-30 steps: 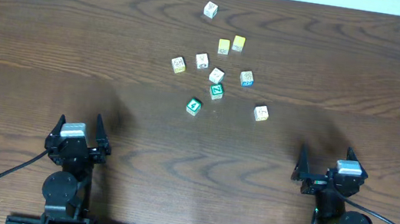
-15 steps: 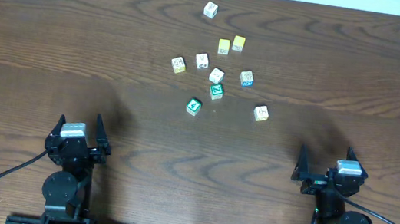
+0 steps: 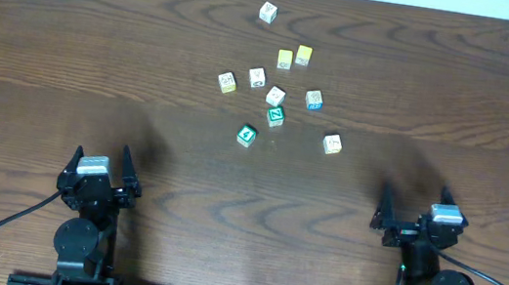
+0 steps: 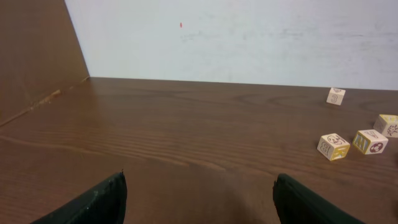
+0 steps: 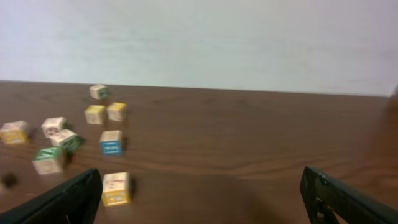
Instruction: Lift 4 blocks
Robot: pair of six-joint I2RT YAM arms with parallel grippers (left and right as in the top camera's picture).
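Left tool point(image 3: 102, 155) stands part open and right tool point(image 3: 415, 197) wide open, both empty at the near edge of the worktop point(image 3: 49, 56). Well ahead lie the green N block point(image 3: 276, 116), second green block point(image 3: 247, 135), blue-edged block point(image 3: 313, 99) and cream block point(image 3: 332, 144), all resting mid-worktop.

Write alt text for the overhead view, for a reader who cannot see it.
Ten small alphabet blocks lie scattered on the far middle of a dark wooden table, among them a green N block, a second green block, a blue-edged block and a cream block. The left gripper and right gripper sit open at the near edge, touching nothing.
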